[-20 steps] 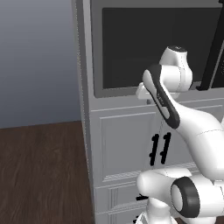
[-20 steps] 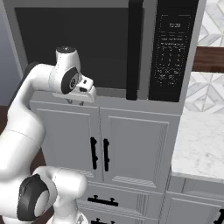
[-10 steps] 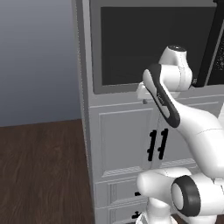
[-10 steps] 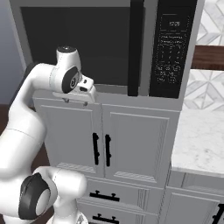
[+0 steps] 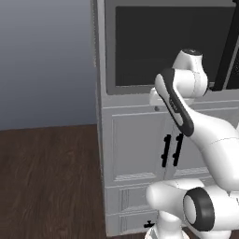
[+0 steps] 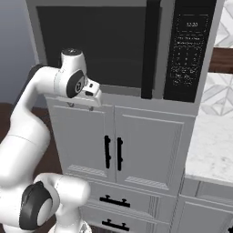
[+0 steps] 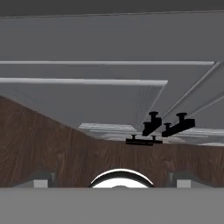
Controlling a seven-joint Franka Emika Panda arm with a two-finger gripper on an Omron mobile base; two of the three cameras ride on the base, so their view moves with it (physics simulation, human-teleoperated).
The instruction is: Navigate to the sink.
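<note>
While the microwave (image 6: 98, 45) is faced head-on, the end effector (image 6: 84, 98) is held just under it, above the cabinet doors (image 6: 123, 148); its opening can't be told. Sink location can't be told either.

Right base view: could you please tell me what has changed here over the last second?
The base has driven a little. The grey double-door cabinet with black bar handles and the black built-in microwave have slid slightly right and up in the picture, so it is the camera that moved, not the furniture. Nothing was taken hold of or let go. The white arm keeps its folded pose.
</note>
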